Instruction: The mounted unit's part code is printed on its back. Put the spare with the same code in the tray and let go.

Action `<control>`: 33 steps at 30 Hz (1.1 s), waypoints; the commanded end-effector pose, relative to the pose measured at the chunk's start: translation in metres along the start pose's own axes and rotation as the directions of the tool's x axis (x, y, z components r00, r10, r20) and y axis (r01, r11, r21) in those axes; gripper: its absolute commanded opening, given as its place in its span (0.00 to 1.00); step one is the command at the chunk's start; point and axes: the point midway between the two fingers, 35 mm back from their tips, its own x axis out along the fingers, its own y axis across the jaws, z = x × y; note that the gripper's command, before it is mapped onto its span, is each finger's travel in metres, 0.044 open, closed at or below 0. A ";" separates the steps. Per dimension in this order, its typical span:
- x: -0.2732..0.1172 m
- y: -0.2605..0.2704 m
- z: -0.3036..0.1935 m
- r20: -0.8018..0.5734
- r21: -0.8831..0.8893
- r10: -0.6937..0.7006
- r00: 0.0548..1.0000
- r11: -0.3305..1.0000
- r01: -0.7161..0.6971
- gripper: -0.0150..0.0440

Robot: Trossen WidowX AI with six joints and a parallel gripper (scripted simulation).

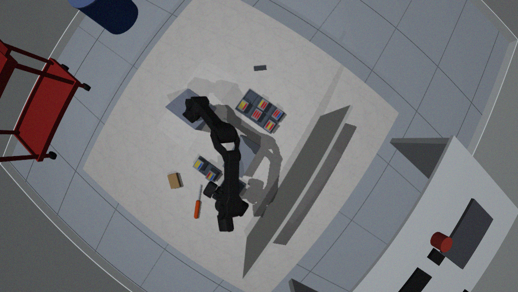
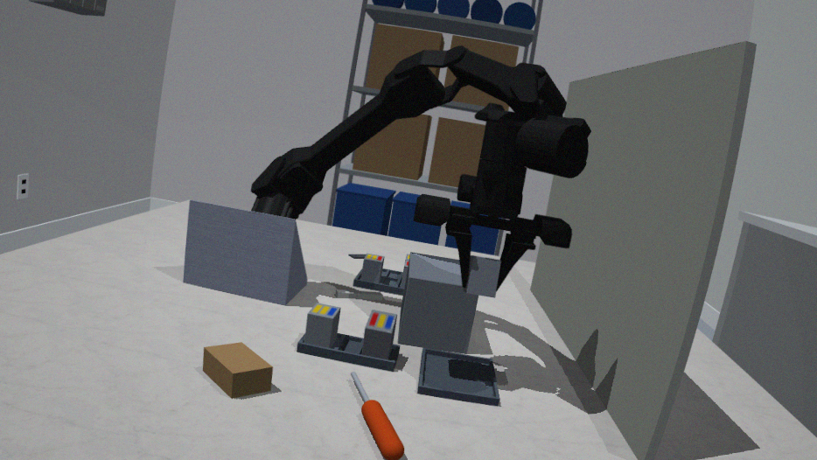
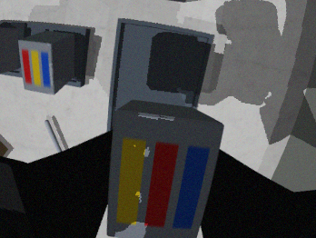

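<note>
My gripper (image 2: pixel 483 281) (image 3: pixel 158 140) is shut on a grey spare (image 2: pixel 485 273) (image 3: pixel 155 123) with yellow, red and blue stripes on top, held upright in the air. The dark tray (image 2: pixel 432 373) (image 3: pixel 136 59) is below it, with a dark shadow across it and nothing standing in it. A two-place rack (image 2: pixel 348 355) beside the tray holds a yellow-yellow-blue spare (image 1: pixel 198 164) (image 2: pixel 323 326) and a red-yellow-blue spare (image 1: pixel 210 175) (image 2: pixel 379 338) (image 3: pixel 36 68). A larger rack (image 1: pixel 249 95) holds several striped spares. I cannot make out the mounted unit or its printed code.
A grey block (image 1: pixel 247 159) (image 2: pixel 436 314) stands behind the tray. A tall panel (image 1: pixel 296 174) (image 2: pixel 645 228) stands to the right in the exterior view. A screwdriver (image 1: pixel 196 208) (image 2: pixel 381 428) and a tan block (image 1: pixel 173 180) (image 2: pixel 235 365) lie near the racks. A wedge (image 2: pixel 237 254) stands near the arm's base.
</note>
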 end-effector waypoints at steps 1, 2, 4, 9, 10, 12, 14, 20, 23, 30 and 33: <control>0.004 0.000 0.000 0.005 0.006 -0.004 1.000 1.000 0.004 0.25; 0.005 0.000 0.000 0.005 0.006 -0.004 1.000 1.000 0.004 0.25; 0.006 0.000 0.000 0.005 0.006 -0.004 1.000 1.000 0.004 0.25; 0.011 -0.001 0.000 0.005 0.006 -0.004 1.000 1.000 0.004 0.25; 0.012 -0.001 -0.001 0.005 0.006 -0.005 1.000 1.000 0.004 0.25; 0.014 -0.001 -0.001 0.005 0.006 -0.005 1.000 1.000 0.005 0.25; 0.016 -0.001 -0.001 0.005 0.006 -0.005 1.000 1.000 0.005 0.25; 0.021 -0.001 -0.001 0.005 0.006 -0.005 1.000 1.000 0.005 0.25; 0.024 -0.001 -0.001 0.005 0.006 -0.005 1.000 1.000 0.005 0.25; 0.030 -0.002 -0.001 0.005 0.006 -0.005 1.000 1.000 0.005 0.25; 0.033 -0.002 -0.001 0.005 0.006 -0.005 1.000 1.000 0.005 0.25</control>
